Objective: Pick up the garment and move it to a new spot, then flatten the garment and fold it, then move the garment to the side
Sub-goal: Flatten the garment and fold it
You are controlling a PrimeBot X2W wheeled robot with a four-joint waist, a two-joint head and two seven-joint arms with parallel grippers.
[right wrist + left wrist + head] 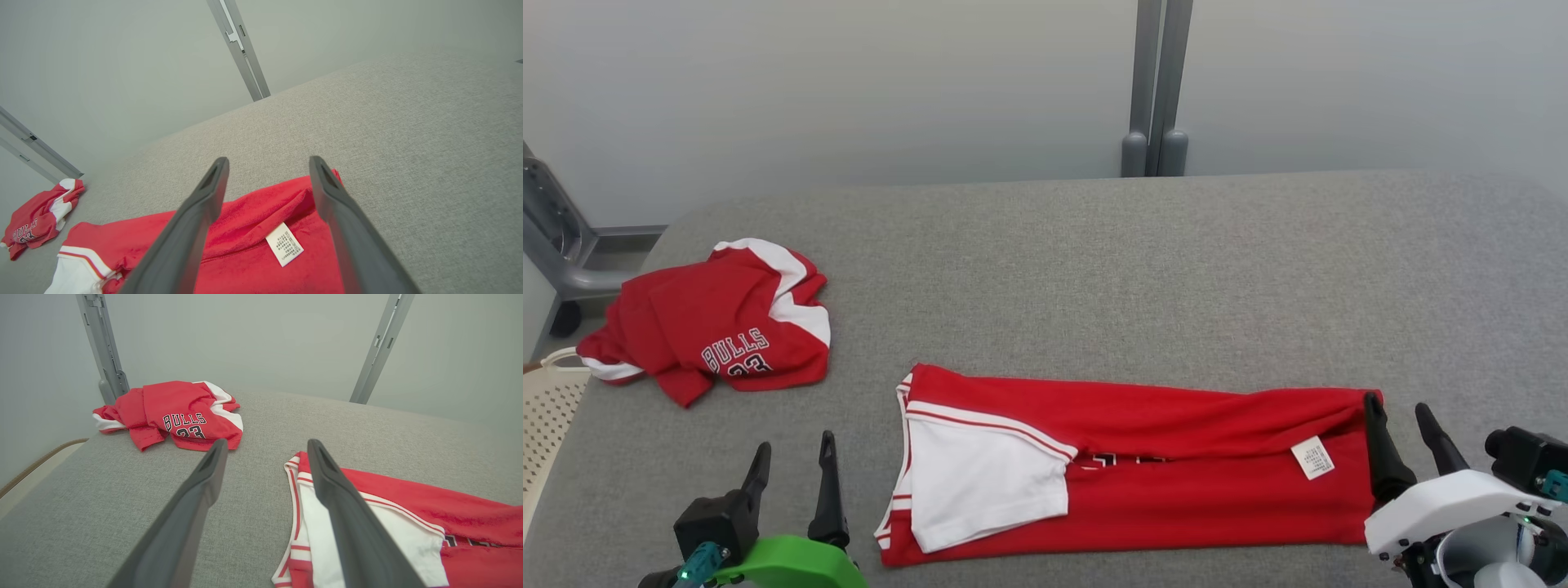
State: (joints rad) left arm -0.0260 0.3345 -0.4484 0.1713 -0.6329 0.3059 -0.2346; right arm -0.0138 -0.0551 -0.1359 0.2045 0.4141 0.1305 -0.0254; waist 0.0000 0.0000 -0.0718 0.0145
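Nearest to me, my left gripper (pixel 794 445) stands wide and empty over bare pad (pixel 1094 269), just left of the garment's near left corner. My right gripper (pixel 1396 404) is just as wide and holds nothing; one finger is over the garment's right edge, and I cannot tell if it touches. Between them the garment (pixel 1176 457) lies as a long red band running left to right, its white panel at the left end and a label (pixel 1312 457) near the right end. I judge that the lengthwise fold is made and the crosswise fold is due. For that I should pinch one end through all its layers, carry it over the other end, and keep the edges in line. Farther left lies a crumpled jersey (pixel 719 327), with a basket (pixel 547 408) beside it. A post (pixel 1156 82) stands at the far edge.
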